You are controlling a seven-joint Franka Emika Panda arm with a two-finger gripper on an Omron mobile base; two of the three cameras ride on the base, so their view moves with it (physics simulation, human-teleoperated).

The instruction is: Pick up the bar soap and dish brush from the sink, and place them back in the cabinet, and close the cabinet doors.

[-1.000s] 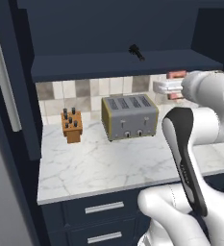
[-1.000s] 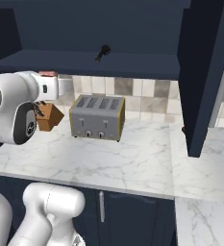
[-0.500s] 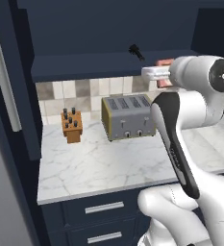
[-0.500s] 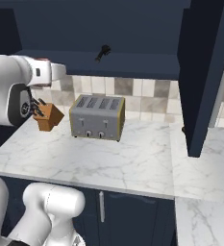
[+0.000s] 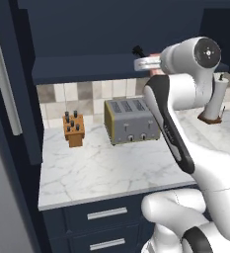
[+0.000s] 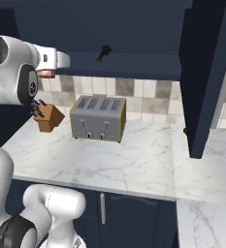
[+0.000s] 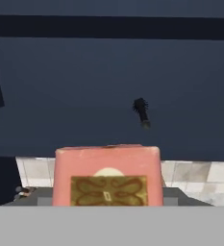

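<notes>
Soap's up! Reddish-orange bar soap, pinched in the end effector, has risen to the navy cabinet shelf beside the black dish brush; placement looks next.

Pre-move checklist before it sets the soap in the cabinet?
1. Bar soap in the gripper: ok, it sits right at the hand camera, lifted to shelf height.
2. Dish brush already on the cabinet shelf: ok.
3. Free shelf space beside the brush: ok, bare shelf on both sides of it in the hand view.
4. Cabinet doors open: ok, right door and left door both swung out.
5. Soap above the shelf edge: cannot tell.
6. Toaster below clear of the arm: ok.
</notes>
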